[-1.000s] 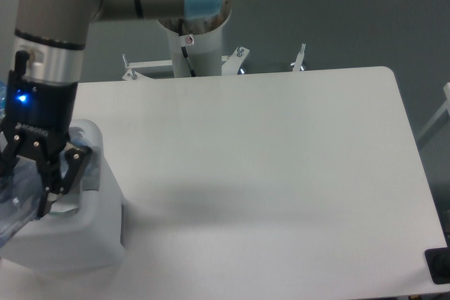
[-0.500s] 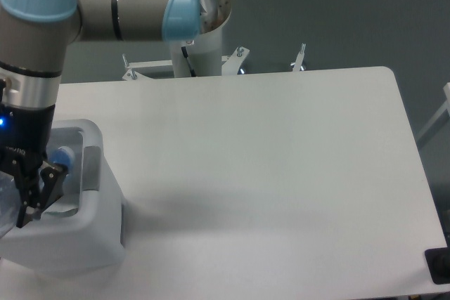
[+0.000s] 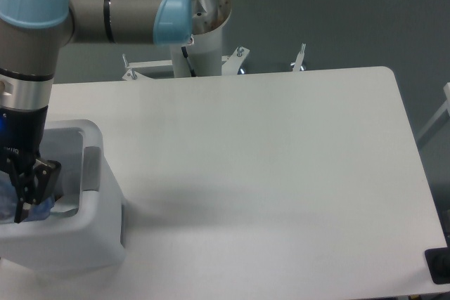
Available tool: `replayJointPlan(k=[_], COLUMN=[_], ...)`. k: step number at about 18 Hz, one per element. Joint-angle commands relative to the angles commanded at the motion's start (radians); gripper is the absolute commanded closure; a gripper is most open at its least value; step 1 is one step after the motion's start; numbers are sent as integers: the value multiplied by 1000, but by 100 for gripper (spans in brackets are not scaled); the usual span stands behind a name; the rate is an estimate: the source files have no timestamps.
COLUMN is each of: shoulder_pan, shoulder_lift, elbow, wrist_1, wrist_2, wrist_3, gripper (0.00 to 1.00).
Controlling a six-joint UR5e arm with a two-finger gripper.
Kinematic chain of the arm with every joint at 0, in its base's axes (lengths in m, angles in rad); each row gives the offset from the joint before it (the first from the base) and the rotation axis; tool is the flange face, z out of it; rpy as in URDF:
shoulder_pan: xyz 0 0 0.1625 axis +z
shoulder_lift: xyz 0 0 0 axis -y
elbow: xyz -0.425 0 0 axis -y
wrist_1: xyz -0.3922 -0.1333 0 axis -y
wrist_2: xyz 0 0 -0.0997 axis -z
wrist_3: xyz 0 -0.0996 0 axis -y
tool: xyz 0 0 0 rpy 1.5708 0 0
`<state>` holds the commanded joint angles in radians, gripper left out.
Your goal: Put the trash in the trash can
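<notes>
Camera view from above takes in the white table [image 3: 267, 166], which fills most of the frame. The UR5e arm [image 3: 42, 47] reaches from its base beyond the trash can's far side and hangs down over that bin. The trash can [image 3: 91, 244], a white rectangular bin with a thick rounded rim and a grey panel [image 3: 91, 170] on its inner right wall, sits at the table's left edge.

Compared with a second ago, the wrist has dropped and slid toward the left side of the trash can, so the gripper [image 3: 27, 194] is now lower above the opening. Its fingers [image 3: 43, 177] are only partly visible and cut by the frame edge; I cannot tell whether they are spread or pinching.

The clear water bottle [image 3: 35, 209], seen as a bluish translucent shape, lies low inside the trash can just under the gripper, where half a second ago a blue cap showed higher up near the rim. Judging by this, the bottle is being delivered or is already released. The white wad is not visible.
</notes>
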<state>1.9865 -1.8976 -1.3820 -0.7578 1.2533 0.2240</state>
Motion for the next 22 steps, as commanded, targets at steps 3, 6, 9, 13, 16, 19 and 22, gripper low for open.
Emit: replayJointPlan(k=[3, 6, 9, 13, 16, 19, 22], shoulder_pan=[0, 5, 31, 127, 221, 296, 333], shoulder_lift=[2, 3, 25, 66, 80, 89, 103], elbow=[-12, -15, -15, -17, -22, 33, 64], wrist_1=[0, 0, 0, -6, -8, -11, -14], wrist_2=[0, 5, 6, 9, 9, 26, 127], wrist_3=[0, 3, -2, -112, -104, -92, 15], gripper=[19, 0, 0, 0, 0, 0, 0])
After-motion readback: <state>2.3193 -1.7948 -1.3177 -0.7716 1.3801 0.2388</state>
